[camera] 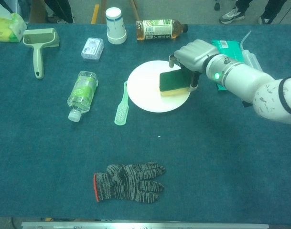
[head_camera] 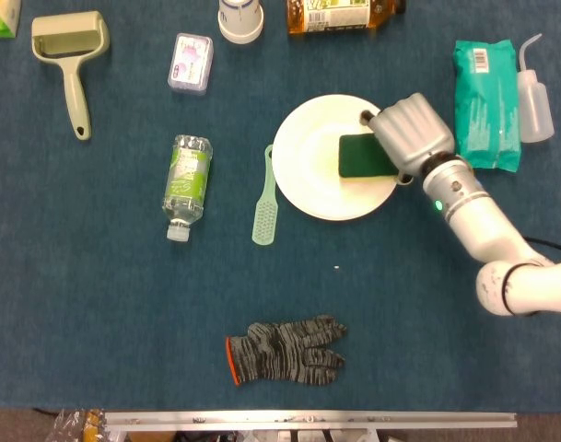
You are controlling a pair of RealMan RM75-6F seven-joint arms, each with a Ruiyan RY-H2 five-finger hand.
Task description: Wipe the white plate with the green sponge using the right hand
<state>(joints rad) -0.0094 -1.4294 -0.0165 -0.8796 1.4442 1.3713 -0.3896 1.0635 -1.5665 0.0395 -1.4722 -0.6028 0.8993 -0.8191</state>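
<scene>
The white plate [head_camera: 317, 157] [camera: 147, 88] lies at the table's middle right. On its right half rests the green sponge [head_camera: 361, 157] [camera: 172, 82], green face up over a yellow layer. My right hand [head_camera: 410, 133] [camera: 193, 55] grips the sponge from its right side, the fingers closed over its edge and the thumb at the near side. The arm reaches in from the lower right. My left hand shows in neither view.
A light green brush [head_camera: 264, 197] lies just left of the plate, a water bottle [head_camera: 187, 184] further left. A teal wipes pack [head_camera: 485, 92] and squeeze bottle [head_camera: 531, 87] sit right of the hand. A paper cup [head_camera: 239, 18], tea bottle [head_camera: 340, 14] and grey glove [head_camera: 285, 352] lie around.
</scene>
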